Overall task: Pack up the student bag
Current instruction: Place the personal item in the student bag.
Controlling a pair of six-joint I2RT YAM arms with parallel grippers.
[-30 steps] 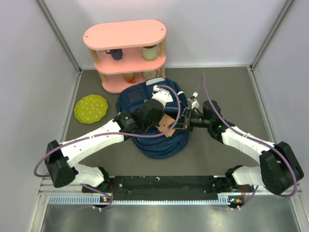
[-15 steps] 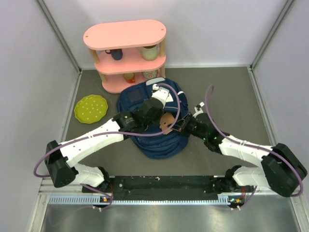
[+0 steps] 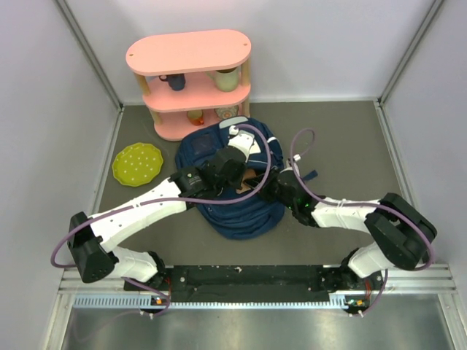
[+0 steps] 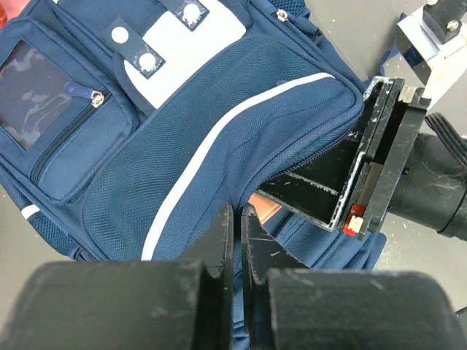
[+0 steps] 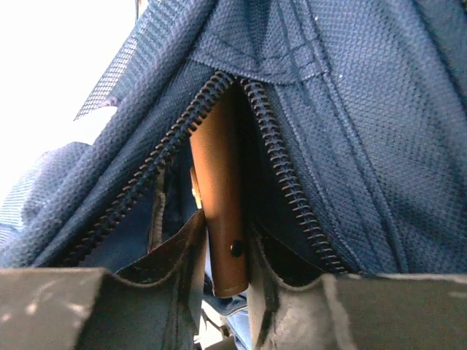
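Note:
The student bag (image 3: 235, 208), navy with a white stripe (image 4: 191, 169), lies mid-table. My left gripper (image 4: 238, 216) is shut, pinching the fabric edge of the bag's top flap and holding the zipper mouth (image 5: 288, 197) apart. My right gripper (image 5: 226, 227) reaches into that mouth from the right (image 3: 265, 185). A brown flat case (image 5: 221, 189) with a black stud stands between its fingers, mostly inside the bag. The jaws are slightly open, with a dark gap beside the case. A sliver of the case (image 4: 264, 207) shows under the flap.
A pink three-tier shelf (image 3: 191, 52) with cups stands just behind the bag. A green plate (image 3: 138, 162) lies at the left. Grey walls close in on three sides. The right arm's purple cable (image 3: 298, 146) loops over the bag's strap.
My right arm has dropped and pushed left, carrying the brown case from above the bag into its opening. Its jaws have eased apart. The left gripper has held its place.

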